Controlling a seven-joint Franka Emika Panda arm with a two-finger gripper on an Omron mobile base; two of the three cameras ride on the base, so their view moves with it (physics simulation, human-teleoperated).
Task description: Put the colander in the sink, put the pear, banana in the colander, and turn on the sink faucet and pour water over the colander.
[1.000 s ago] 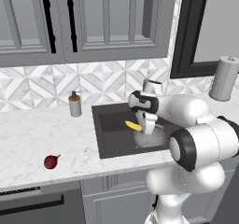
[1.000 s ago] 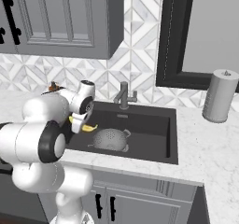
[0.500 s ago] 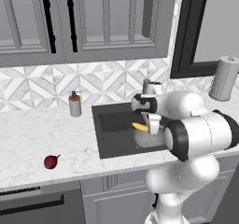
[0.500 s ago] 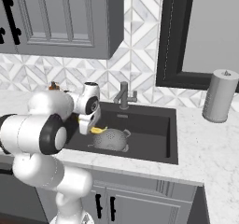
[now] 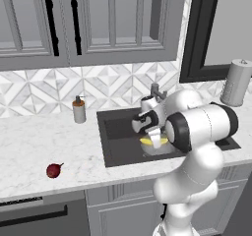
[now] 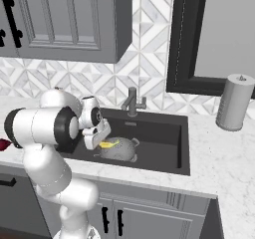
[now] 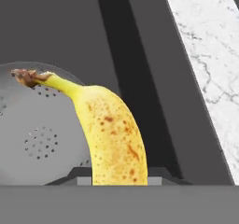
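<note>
The yellow banana [image 7: 112, 139] is clamped in my gripper [image 6: 99, 142], which is shut on it. It hangs just above the left rim of the grey perforated colander [image 6: 122, 150], stem end pointing over the bowl. The colander stands in the dark sink [image 6: 159, 138], and in the hand view its holed inside [image 7: 37, 139] lies under the banana. From the left, the gripper [image 5: 152, 137] and banana [image 5: 147, 141] cover only the upper part of the colander [image 5: 160, 150]. The dark red pear [image 5: 54, 170] lies on the counter left of the sink. The sink faucet [image 6: 132, 101] stands behind the basin.
A soap dispenser [image 5: 78, 109] stands on the counter at the sink's back left corner. A paper towel roll [image 6: 233, 102] stands at the far right. The marble counter [image 7: 210, 55] borders the sink's rim, with cabinets overhead.
My gripper has carried the banana to the right and a little lower, from the sink's left part to just above the colander's rim. The pear has not moved.
</note>
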